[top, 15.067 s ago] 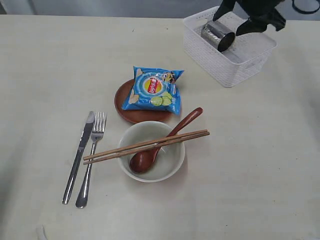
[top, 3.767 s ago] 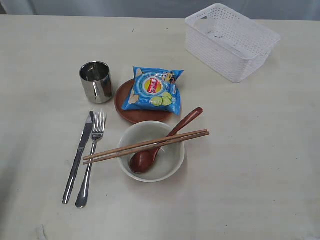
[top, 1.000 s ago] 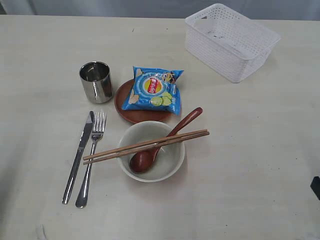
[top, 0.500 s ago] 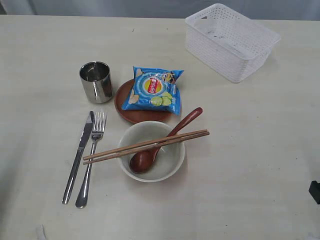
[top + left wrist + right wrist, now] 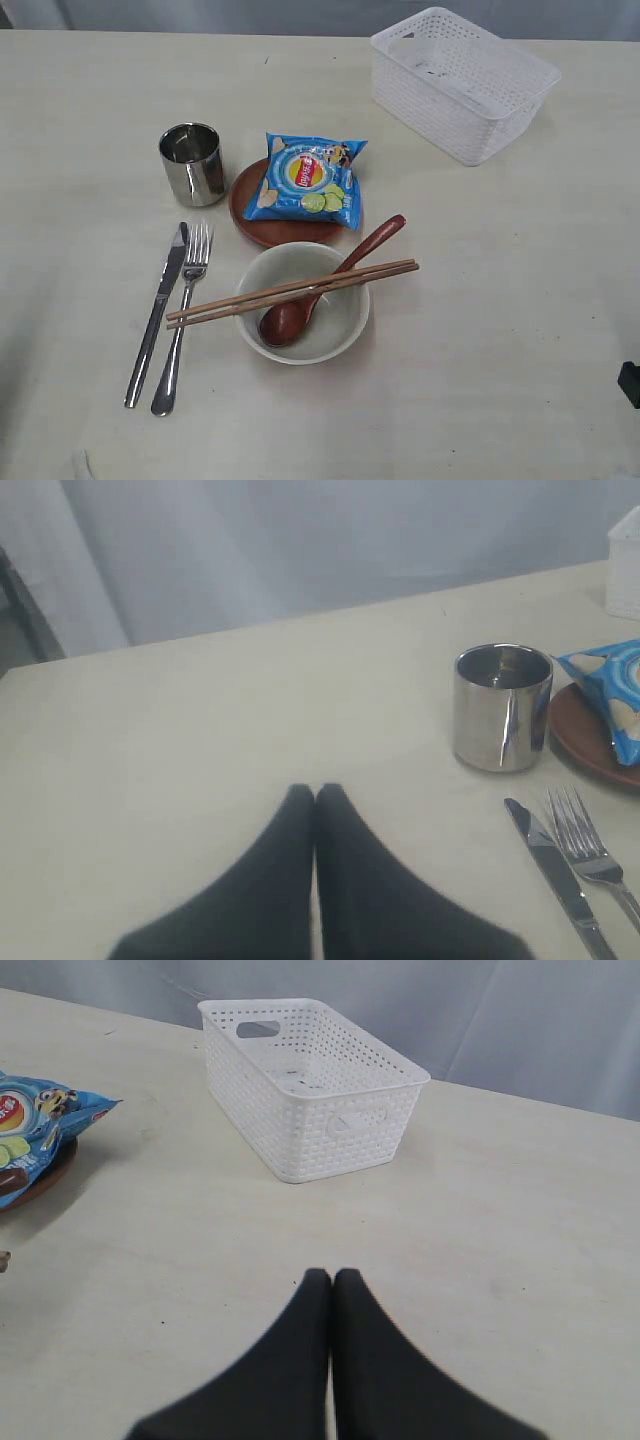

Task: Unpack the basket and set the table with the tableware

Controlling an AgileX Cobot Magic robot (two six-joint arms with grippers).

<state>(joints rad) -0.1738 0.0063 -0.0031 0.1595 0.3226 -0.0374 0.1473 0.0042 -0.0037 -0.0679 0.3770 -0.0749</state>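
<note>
The empty-looking basket (image 5: 300, 1125) sits well ahead of the right end effector (image 5: 332, 1278), the nearer arm's; it and the left end effector (image 5: 315, 792) are pressed together, holding nothing.

— Where do we find the white mesh basket (image 5: 465, 80)?
— Upright at the counter's (image 5: 500, 300) far right.
— And the tableware?
— We see knife (image 5: 157, 315) beside fork (image 5: 182, 320), steel cup (image 5: 192, 165) upright by the brown plate (image 5: 245, 210), and spoon (image 5: 285, 322) and chopsticks (image 5: 292, 291) resting on the off-white bowl (image 5: 345, 335).
</note>
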